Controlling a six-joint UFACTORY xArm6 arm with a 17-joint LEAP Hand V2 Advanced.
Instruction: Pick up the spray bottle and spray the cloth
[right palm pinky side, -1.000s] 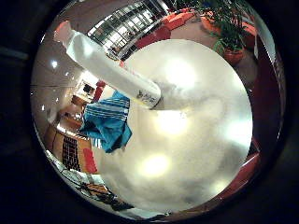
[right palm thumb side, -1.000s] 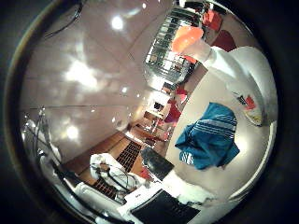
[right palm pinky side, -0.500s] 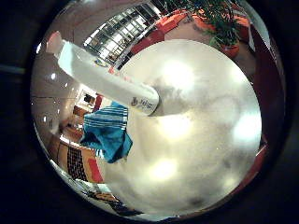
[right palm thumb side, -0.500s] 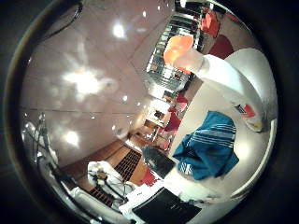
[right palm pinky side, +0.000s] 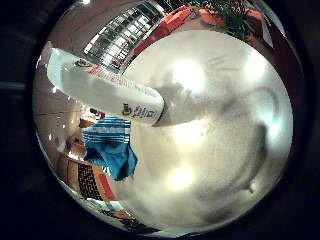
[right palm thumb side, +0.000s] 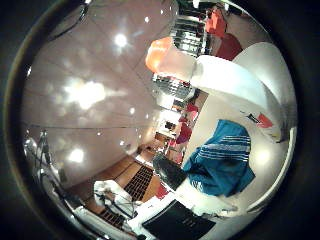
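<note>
A white spray bottle (right palm pinky side: 107, 92) with an orange spray head (right palm thumb side: 160, 52) stands upright on a round white table (right palm pinky side: 215, 165). It fills much of both palm views, so it is close to the palm. A teal cloth (right palm thumb side: 222, 160) with white stripes lies crumpled on the table beside the bottle, near the table's edge. White and black parts of my right hand (right palm thumb side: 185, 210) reach in by the cloth. The fingers (right palm thumb side: 200, 197) that show look stretched out, and they hold nothing and touch neither the bottle nor the cloth.
Red seats (right palm pinky side: 175, 20) and a potted plant (right palm pinky side: 235, 15) stand beyond the table's far edge. A wall of gridded windows (right palm pinky side: 117, 37) is behind the bottle. Wooden floor (right palm thumb side: 120, 175) lies past the table on the cloth's side.
The bottle and cloth have grown larger in both views over the last second: the palm has come closer to the bottle. Neither the bottle nor the cloth has moved on the table.
</note>
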